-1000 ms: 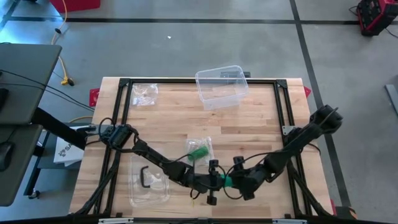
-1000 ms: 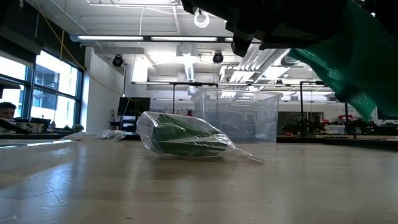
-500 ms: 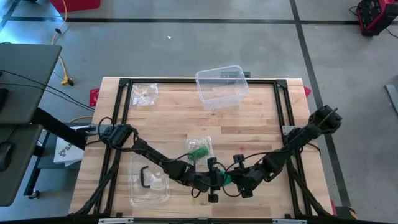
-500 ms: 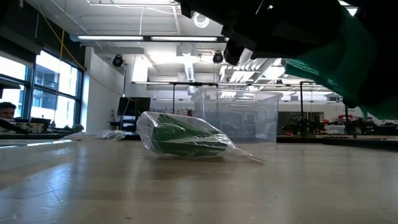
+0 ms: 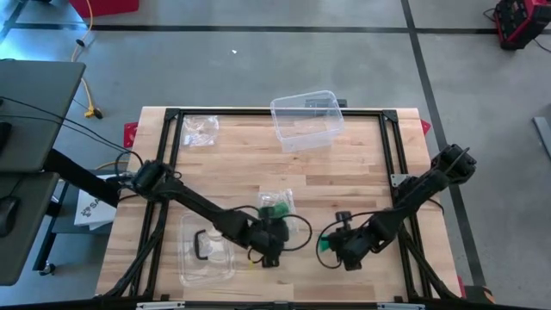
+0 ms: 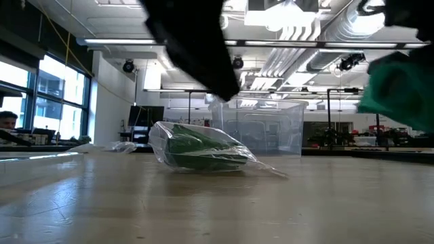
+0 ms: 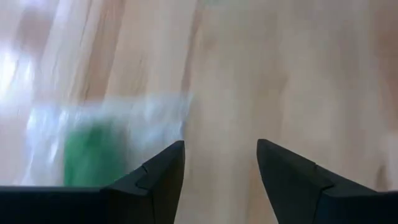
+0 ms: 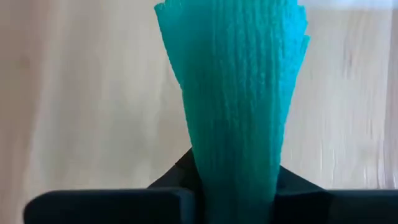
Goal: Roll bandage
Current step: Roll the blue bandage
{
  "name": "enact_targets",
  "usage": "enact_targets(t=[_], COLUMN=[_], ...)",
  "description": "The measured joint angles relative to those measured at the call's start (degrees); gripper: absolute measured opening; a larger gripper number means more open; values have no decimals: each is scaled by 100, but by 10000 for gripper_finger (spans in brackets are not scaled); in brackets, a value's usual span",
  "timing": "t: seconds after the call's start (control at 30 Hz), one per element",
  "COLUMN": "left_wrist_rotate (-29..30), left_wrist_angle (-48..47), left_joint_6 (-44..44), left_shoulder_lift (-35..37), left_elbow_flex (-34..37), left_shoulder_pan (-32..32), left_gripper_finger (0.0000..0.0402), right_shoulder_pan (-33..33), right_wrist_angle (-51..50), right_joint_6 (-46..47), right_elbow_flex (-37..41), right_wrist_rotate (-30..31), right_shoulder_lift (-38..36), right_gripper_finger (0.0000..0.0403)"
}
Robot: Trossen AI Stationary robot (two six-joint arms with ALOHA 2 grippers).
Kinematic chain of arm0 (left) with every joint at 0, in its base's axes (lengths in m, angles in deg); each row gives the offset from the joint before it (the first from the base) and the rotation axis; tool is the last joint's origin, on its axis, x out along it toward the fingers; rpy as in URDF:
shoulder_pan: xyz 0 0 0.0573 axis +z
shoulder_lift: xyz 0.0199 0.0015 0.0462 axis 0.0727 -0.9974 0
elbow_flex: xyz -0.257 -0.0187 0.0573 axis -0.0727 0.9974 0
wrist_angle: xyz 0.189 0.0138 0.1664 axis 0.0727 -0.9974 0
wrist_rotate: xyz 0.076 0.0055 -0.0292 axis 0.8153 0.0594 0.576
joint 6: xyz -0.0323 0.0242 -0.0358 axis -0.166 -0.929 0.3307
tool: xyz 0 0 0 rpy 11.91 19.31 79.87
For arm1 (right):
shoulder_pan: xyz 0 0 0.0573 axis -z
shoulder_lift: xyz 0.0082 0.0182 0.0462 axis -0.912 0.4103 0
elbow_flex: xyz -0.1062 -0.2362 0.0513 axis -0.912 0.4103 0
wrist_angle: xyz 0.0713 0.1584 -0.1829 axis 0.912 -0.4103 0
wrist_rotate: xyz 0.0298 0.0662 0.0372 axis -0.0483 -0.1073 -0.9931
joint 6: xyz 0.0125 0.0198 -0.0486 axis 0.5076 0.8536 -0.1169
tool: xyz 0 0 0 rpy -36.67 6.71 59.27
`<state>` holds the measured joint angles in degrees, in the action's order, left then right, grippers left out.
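We take the clear bag w/ the green roll (image 5: pixel 275 207) as our landmark; it lies mid-table on the wooden table (image 5: pixel 362 172). The left gripper (image 5: pixel 269 239) sits just on the near side of that bag, fingers (image 7: pixel 158 177) apart w/ nothing between them; in the left wrist view we see the bag's blurred plastic and green (image 7: pixel 93 149) beyond the left finger. The right gripper (image 5: pixel 334 245) is to the right of the bag & a bit nearer the front edge, apart from the left gripper. Its fingers are clamped on the green bandage (image 8: pixel 233 93), which stands out from between them as a ribbed strip, fanning wider at its free end. In the low view the bandage (image 6: pixel 400 91) hangs above the tabletop, right of the bag (image 6: pixel 200 149). Behind the bag stands a clear plastic bin (image 5: pixel 306 119), near the far edge. A second empty-looking clear bag (image 5: pixel 200 129) lies at the far left corner. A clear tray (image 5: pixel 205 250) lies left of the left gripper.
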<state>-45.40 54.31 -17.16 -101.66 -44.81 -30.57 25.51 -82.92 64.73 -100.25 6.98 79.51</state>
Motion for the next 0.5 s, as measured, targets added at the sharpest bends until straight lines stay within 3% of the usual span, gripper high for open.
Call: enact_targets(t=[0.13, 0.27, 0.37, 0.5], left_wrist_rotate=[69, 1021, 1256, 1316], left_wrist_angle=[-1112, -2239, -2923, -3441], left_joint_6=[979, 2836, 3787, 4244], left_shoulder_lift=[130, 309, 448, 655], left_elbow_flex=[20, 12, 17, 15], left_shoulder_pan=[-163, -391, -344, -17], left_gripper_finger=[195, 193, 193, 192], right_shoulder_pan=[-50, 13, 196, 463], right_wrist_angle=[-635, -711, -803, -939], right_joint_6=[360, 470, 352, 46], right_elbow_flex=[2, 2, 2, 2], right_wrist_rotate=[-39, -170, -499, -654], right_shoulder_lift=[27, 35, 31, 24], right_gripper_finger=[66, 85, 127, 200])
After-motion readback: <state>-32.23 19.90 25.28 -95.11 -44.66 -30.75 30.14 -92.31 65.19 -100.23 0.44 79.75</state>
